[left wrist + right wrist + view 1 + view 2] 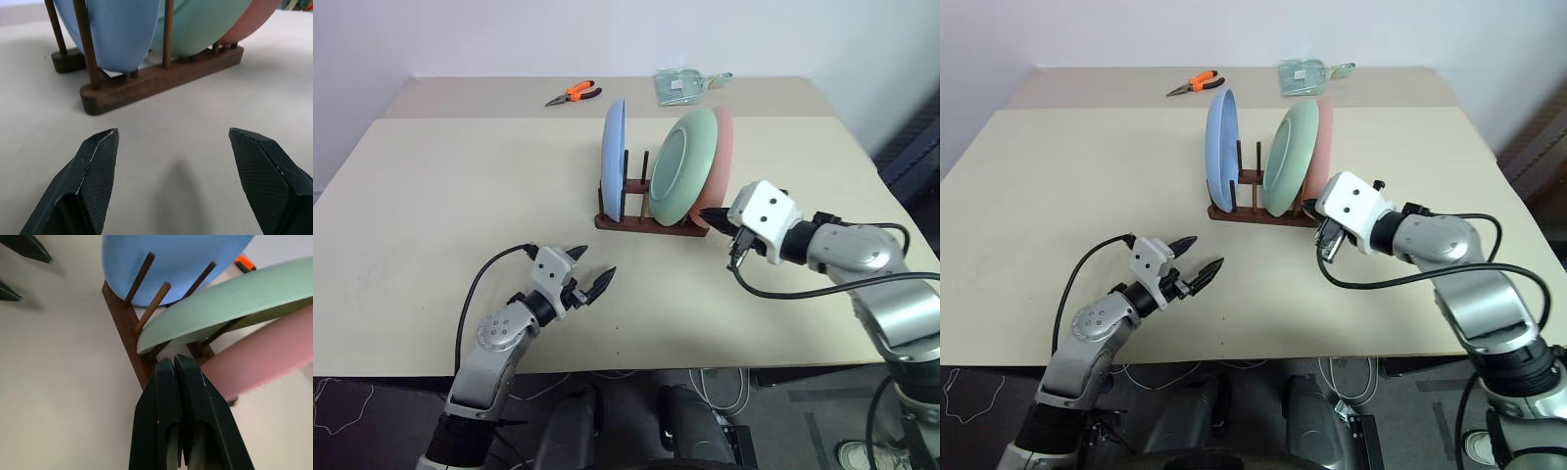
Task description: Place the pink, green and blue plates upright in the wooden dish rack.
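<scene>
Near the middle of a beige table (pixel 460 196), the wooden dish rack (pixel 641 221) holds all three plates on edge: the blue plate (pixel 613 157) at its nine o'clock end, the green plate (pixel 683 164) next, the pink plate (pixel 722 157) at three o'clock. At the rack's three o'clock end, the right gripper (pixel 713 214) has its fingers pressed together, empty. At seven o'clock from the rack, the left gripper (pixel 590 270) hovers with fingers spread wide, empty. Orange pliers (pixel 574 94) lie at twelve o'clock, far back.
</scene>
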Controlling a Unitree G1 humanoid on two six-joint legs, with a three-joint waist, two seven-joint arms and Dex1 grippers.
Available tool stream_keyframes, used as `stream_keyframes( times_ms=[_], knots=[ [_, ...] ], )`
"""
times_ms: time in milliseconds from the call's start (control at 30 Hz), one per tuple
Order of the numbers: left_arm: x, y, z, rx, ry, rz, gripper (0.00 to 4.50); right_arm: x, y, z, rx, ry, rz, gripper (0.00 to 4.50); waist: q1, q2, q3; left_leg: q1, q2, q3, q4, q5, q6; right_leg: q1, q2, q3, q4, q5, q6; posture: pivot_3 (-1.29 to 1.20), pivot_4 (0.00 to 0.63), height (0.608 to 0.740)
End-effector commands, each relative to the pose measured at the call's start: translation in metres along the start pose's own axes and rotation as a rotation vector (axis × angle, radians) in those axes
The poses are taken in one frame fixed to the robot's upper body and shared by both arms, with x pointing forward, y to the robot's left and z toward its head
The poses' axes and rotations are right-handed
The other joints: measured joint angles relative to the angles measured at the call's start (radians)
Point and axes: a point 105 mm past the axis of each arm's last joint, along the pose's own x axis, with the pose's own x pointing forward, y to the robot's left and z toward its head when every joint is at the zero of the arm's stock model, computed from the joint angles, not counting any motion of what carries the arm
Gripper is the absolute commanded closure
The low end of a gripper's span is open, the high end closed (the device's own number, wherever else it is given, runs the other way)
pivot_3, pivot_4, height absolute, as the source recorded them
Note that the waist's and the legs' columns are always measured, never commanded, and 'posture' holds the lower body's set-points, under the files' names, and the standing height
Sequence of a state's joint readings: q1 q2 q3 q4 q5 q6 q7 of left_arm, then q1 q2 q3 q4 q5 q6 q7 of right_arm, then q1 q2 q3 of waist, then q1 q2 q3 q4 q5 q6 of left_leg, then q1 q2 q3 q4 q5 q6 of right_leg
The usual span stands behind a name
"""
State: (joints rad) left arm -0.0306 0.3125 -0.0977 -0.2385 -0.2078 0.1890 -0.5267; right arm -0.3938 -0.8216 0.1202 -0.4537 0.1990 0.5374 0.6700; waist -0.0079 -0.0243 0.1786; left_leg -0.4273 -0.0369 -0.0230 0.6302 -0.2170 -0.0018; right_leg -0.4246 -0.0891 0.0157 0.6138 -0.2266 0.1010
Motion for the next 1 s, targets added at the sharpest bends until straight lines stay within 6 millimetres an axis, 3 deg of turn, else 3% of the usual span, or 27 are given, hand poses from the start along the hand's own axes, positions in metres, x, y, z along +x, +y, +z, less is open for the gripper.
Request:
stream_keyframes(
  times_ms=[33, 200, 400, 600, 733, 833, 1000],
  knots=[
    [-0.002, -0.003, 0.01, 0.017, -0.035, 0.0, 0.82, 0.006, -0.008, 0.011, -0.059, -0.032, -0.041, 4.48, -0.001, 0.0, 0.0, 0.0, 0.0, 0.0, 0.0, 0.0, 0.0, 0.0, 0.0, 0.0, 0.0, 0.0, 0.0, 0.0, 0.15, 0.738],
    [-0.006, -0.003, 0.009, 0.017, -0.029, 0.023, 0.82, 0.022, -0.008, 0.028, -0.091, -0.102, -0.044, 4.48, -0.002, 0.0, 0.0, 0.0, 0.0, 0.0, 0.0, 0.0, 0.0, 0.0, 0.0, 0.0, 0.001, 0.0, 0.0, 0.0, 0.15, 0.738],
    [-0.007, -0.004, 0.006, 0.018, -0.022, 0.031, 0.82, 0.028, -0.007, 0.044, -0.116, -0.158, -0.039, 4.48, 0.0, 0.0, 0.0, 0.0, 0.0, 0.0, 0.0, 0.0, 0.0, 0.0, 0.0, 0.0, 0.0, 0.0, 0.0, 0.0, 0.15, 0.738],
    [-0.005, -0.005, 0.006, 0.021, -0.02, 0.026, 0.82, 0.024, -0.008, 0.038, -0.132, -0.129, -0.033, 4.48, -0.001, 0.0, 0.0, 0.0, 0.0, 0.0, 0.0, 0.0, 0.0, 0.0, 0.0, 0.0, 0.001, 0.0, 0.0, 0.0, 0.15, 0.738],
    [-0.008, 0.002, 0.004, 0.035, -0.01, 0.044, 0.82, 0.006, -0.004, 0.019, -0.115, -0.075, 0.016, 4.48, 0.008, 0.0, 0.0, 0.0, 0.0, 0.0, 0.0, 0.0, 0.0, 0.0, 0.0, 0.0, 0.001, 0.0, 0.0, 0.0, 0.15, 0.738],
    [-0.013, 0.014, 0.002, 0.06, 0.005, 0.081, 0.82, -0.014, 0.005, -0.001, -0.006, -0.036, 0.089, 4.48, 0.019, 0.0, 0.0, 0.0, -0.001, 0.001, 0.0, -0.001, 0.001, 0.0, 0.0, 0.0, 0.0, 0.0, 0.0, 0.0, 0.15, 0.738],
    [-0.045, 0.068, -0.006, 0.126, 0.068, 0.262, 0.82, -0.041, -0.01, -0.051, 0.252, -0.014, -0.042, 4.48, 0.016, 0.0, 0.0, 0.001, 0.0, 0.001, 0.0, -0.001, 0.001, 0.0, 0.001, 0.0, 0.001, 0.0, 0.0, 0.0, 0.15, 0.738]
  ],
)
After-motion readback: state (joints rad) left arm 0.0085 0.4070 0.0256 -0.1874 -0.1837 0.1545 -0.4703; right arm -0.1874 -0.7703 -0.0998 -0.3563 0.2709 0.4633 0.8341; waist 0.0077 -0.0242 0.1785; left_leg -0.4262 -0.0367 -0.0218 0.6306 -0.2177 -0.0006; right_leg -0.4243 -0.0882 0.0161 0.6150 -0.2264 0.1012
